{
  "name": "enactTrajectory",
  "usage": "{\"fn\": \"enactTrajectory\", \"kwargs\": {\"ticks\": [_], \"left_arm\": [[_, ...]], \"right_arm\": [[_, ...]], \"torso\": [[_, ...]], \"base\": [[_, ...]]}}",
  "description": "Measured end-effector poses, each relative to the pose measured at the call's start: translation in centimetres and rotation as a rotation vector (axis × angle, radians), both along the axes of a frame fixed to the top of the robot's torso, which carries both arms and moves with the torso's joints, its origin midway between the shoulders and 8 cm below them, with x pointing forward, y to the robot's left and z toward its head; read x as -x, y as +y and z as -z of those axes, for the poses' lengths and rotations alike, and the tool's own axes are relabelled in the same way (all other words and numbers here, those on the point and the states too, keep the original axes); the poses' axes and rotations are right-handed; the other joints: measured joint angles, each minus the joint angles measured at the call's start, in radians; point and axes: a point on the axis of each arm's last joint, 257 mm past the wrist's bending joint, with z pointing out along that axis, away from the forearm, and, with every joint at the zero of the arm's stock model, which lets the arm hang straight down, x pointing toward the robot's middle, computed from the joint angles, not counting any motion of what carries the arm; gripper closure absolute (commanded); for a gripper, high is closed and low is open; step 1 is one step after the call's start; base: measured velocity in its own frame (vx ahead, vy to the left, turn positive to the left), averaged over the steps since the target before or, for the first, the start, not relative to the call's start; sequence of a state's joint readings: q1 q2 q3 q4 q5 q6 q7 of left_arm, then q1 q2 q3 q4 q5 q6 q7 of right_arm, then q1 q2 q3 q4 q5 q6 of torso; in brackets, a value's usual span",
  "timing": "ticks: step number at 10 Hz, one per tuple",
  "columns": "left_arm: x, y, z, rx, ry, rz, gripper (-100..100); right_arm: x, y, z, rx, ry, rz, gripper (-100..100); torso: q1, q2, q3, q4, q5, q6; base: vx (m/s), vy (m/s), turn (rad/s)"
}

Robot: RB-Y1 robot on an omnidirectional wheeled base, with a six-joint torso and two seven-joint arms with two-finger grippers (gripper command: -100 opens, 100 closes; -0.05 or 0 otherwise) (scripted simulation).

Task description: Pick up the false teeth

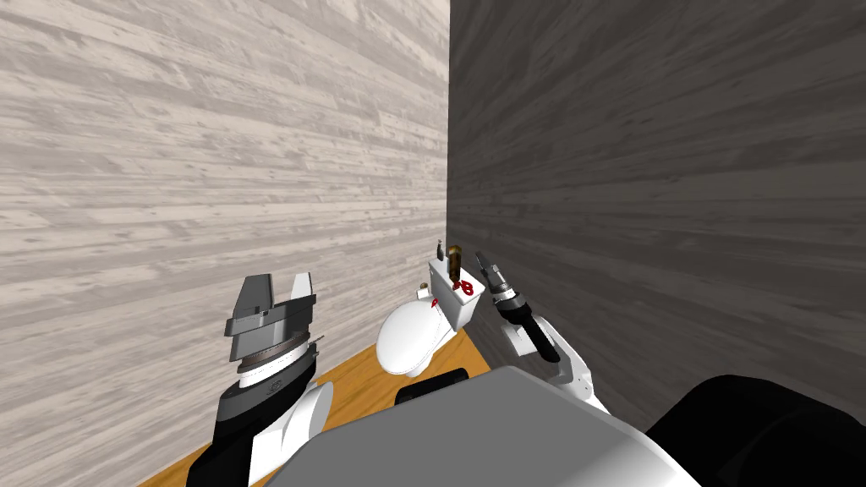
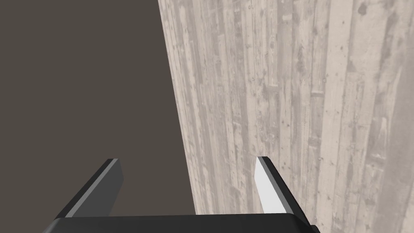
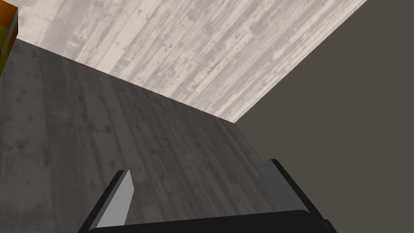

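- Left claw (image 1: pixel 281 284): nearest, raised beside the pale wall (image 1: pixel 211 169); set wide, empty.
- Toilet (image 1: pixel 406 338): white, in the corner, with its tank (image 1: pixel 452 313) at the back.
- False teeth (image 1: pixel 463 288): small, red and white, lying on the tank's top; finer detail too small to tell.
- Right claw (image 1: pixel 482 260): just beyond the teeth, close to the dark wall (image 1: pixel 660 169); set wide, empty.
- Bottle (image 1: pixel 455 257): brown, upright, near the teeth.
- Risk: in this tight corner, a reach may tip the bottle or nudge the teeth off the tank.

White toilet tank (image 1: pixel 462 314), red false teeth (image 1: pixel 463 288) atop, brown cylinder (image 1: pixel 455 259)
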State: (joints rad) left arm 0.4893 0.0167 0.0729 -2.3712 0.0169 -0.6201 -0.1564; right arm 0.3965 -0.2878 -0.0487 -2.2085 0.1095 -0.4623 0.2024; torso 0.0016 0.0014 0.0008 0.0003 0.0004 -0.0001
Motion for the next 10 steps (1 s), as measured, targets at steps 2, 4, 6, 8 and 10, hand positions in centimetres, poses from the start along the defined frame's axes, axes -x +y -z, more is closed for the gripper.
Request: {"fn": "enactTrajectory", "kwargs": {"ticks": [2,4,6,8,10], "left_arm": [[0.0,0.0,0.0,0.0,0.0,0.0,0],[0.0,0.0,0.0,0.0,0.0,0.0,0],[0.0,0.0,0.0,0.0,0.0,0.0,0],[0.0,0.0,0.0,0.0,0.0,0.0,0],[0.0,0.0,0.0,0.0,0.0,0.0,0]], "right_arm": [[-1.0,0.1,1.2,0.101,0.017,0.02,-100],[-2.0,0.4,2.4,0.224,0.03,0.04,-100],[-2.9,0.4,4.0,0.324,0.044,0.059,-100],[-3.6,0.1,4.8,0.416,0.048,0.074,-100],[-4.4,-0.2,6.4,0.532,0.056,0.097,-100]], "torso": [[0.0,0.0,0.0,0.0,0.0,0.0],[0.001,0.0,0.0,0.0,0.0,0.0],[0.001,0.0,0.0,0.0,0.0,0.0],[0.0,0.0,0.0,0.0,0.0,0.0],[0.001,0.0,0.0,0.0,0.0,0.0]], "base": [[-0.021,0.028,0.013],[-0.031,0.037,0.032],[-0.022,0.038,0.02],[-0.031,0.045,0.045],[-0.025,0.042,0.029]]}}
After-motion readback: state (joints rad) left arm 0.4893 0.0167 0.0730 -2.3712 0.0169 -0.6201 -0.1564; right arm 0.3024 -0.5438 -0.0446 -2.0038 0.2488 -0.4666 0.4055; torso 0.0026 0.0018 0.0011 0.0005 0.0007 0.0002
